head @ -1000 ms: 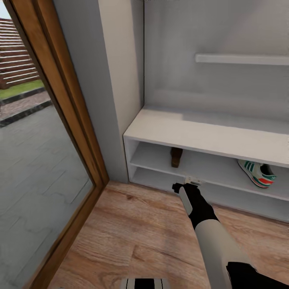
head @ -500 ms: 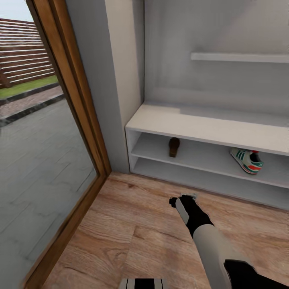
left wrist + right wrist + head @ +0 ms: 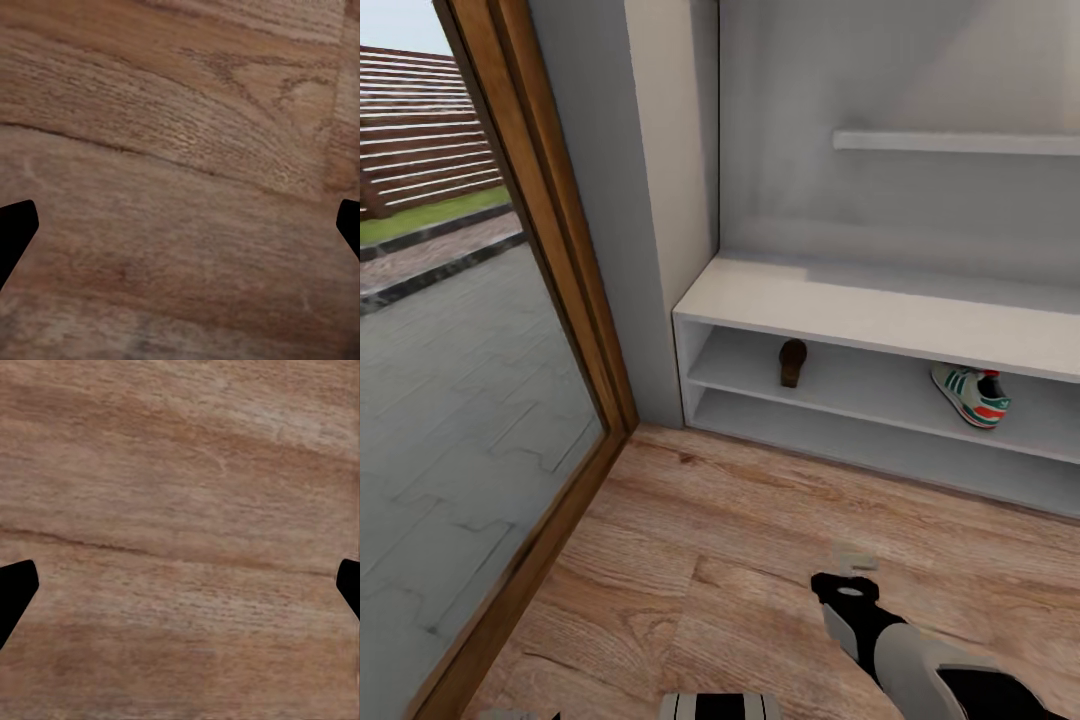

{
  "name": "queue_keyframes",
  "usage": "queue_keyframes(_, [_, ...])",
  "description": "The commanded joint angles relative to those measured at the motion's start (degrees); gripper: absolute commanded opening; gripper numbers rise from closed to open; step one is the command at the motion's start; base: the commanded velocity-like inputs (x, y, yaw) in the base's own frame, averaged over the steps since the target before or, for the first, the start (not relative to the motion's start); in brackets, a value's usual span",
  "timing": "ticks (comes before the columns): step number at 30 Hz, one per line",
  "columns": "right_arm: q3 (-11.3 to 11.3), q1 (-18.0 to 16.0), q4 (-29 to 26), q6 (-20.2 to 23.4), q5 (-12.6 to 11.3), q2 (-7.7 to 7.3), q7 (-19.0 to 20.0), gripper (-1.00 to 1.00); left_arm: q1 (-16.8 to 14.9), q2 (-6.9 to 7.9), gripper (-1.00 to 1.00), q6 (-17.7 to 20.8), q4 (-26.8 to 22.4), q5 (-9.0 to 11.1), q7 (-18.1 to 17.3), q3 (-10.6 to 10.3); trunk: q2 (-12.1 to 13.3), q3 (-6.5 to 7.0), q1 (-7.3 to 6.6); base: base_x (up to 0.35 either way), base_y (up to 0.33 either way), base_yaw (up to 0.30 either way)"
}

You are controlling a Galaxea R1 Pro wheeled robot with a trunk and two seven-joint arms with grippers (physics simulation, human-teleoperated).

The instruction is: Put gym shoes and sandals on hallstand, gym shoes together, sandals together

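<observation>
Shoe rack against wall: sandal and sneaker well apart on upper shelf. Right fingers wide, empty, like left fingers, above floor. Advice: set each mate touching its partner.

No readable text, label, brand, number or sign is to be found on any surface. The stripes on the gym shoe on the hallstand form no legible lettering.
</observation>
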Motion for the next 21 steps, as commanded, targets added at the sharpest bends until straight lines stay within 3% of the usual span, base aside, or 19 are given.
queue_keyframes(1, [-0.2, 1.1, 0.2, -1.1, 1.0, -0.37, 0.5, 1.0, -0.1, -0.04, 1.0, 0.0, 0.1, 0.4, -0.5, 0.2, 0.0, -0.03, -0.01, -0.002, 0.0, 0.0])
queue_keyframes(9, [0.1, 8.4, 0.7, -7.6, 3.5, -4.26, 5.0, 1.0, -0.2, -0.88, 1.0, -1.2, 0.0, 0.5, -0.4, 0.2, 0.0, -0.03, -0.01, -0.001, 0.0, 0.0])
queue_keyframes(17, [0.2, 12.1, 0.9, -12.7, 3.9, -7.56, 6.6, 1.0, -0.2, -1.19, 1.0, -1.7, 0.7, 0.5, 0.9, 0.5, 0.0, -0.03, -0.01, 0.0, 0.0, 0.0])
queue_keyframes(18, [0.2, 12.9, 0.9, -13.5, 3.9, -8.5, 6.8, 1.0, -0.2, -1.22, 1.0, -1.7, 0.8, 0.4, 1.4, 0.5, 0.0, -0.03, -0.01, 0.0, 0.0, 0.0])
queue_keyframes(21, [0.2, 13.3, 0.9, -13.9, 3.9, -9.14, 6.9, 1.0, -0.1, -1.2, 1.0, -1.9, 1.0, 0.4, 2.1, 0.5, 0.0, -0.03, -0.01, 0.0, 0.0, 0.0])
